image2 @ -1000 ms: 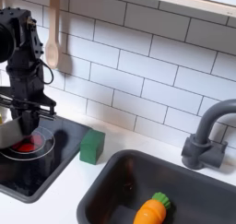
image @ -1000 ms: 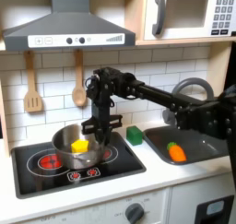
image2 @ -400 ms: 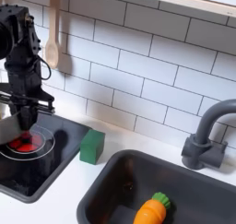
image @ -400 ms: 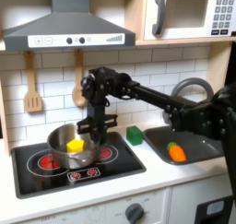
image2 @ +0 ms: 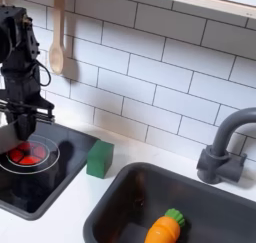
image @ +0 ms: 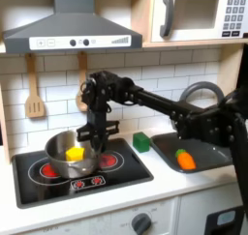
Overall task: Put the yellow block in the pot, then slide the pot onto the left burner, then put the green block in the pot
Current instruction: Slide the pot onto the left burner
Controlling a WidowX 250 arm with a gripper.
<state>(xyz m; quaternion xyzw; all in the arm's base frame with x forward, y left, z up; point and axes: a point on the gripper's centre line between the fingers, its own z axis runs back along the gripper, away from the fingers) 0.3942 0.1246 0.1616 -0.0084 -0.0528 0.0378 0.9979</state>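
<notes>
With the yellow block (image: 75, 154) already in the pot (image: 65, 154), the gripper (image: 92, 147), jaws seemingly pinched on the pot's rim, holds it between the two burners, so the left burner (image: 46, 168) lies to the pot's left in the first exterior view.

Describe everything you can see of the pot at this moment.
The pot is a shiny round silver metal toy pot with low straight walls and a rolled rim. In the first exterior view it stands upright on the black stovetop, over the red-ringed burner on the first exterior view's left. The yellow block lies inside it. The gripper hangs at its right rim; whether it grips the rim is unclear.
</notes>
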